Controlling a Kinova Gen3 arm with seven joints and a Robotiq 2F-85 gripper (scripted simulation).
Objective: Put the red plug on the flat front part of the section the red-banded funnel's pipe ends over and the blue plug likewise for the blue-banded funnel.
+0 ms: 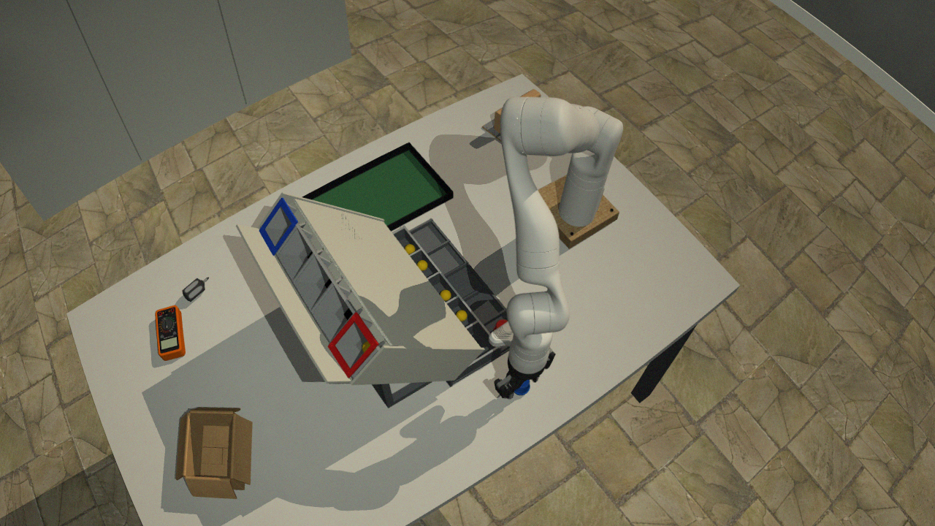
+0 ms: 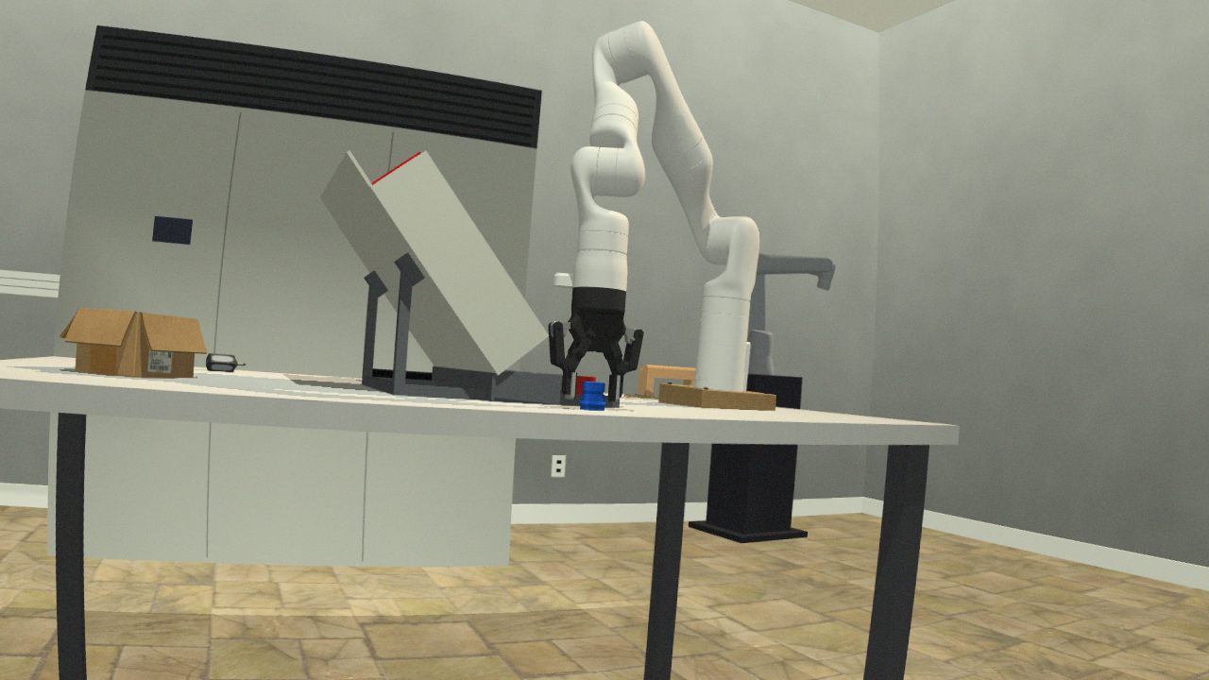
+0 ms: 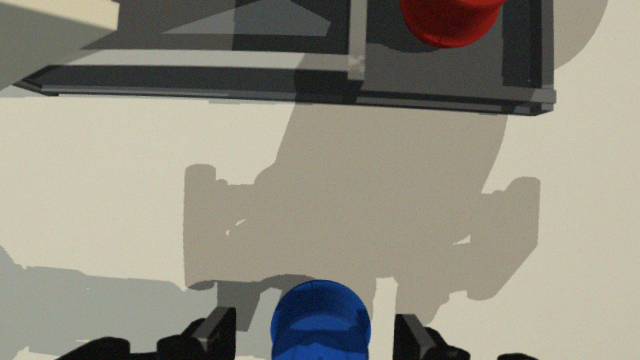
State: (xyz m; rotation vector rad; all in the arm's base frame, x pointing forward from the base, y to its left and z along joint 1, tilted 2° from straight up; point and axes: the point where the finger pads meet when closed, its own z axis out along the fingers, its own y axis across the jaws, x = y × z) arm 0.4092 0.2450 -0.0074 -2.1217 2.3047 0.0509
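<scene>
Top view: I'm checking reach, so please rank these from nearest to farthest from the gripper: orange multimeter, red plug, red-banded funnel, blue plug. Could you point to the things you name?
1. Blue plug (image 1: 523, 389) (image 2: 592, 397) (image 3: 320, 325): between the open gripper's (image 1: 522, 381) (image 2: 591, 399) (image 3: 315, 334) fingers.
2. Red plug (image 1: 500, 324) (image 2: 585, 383) (image 3: 450, 22): above the gripper in the picture.
3. Red-banded funnel (image 1: 342, 330) (image 2: 395, 168): left.
4. Orange multimeter (image 1: 169, 332): far left.
</scene>
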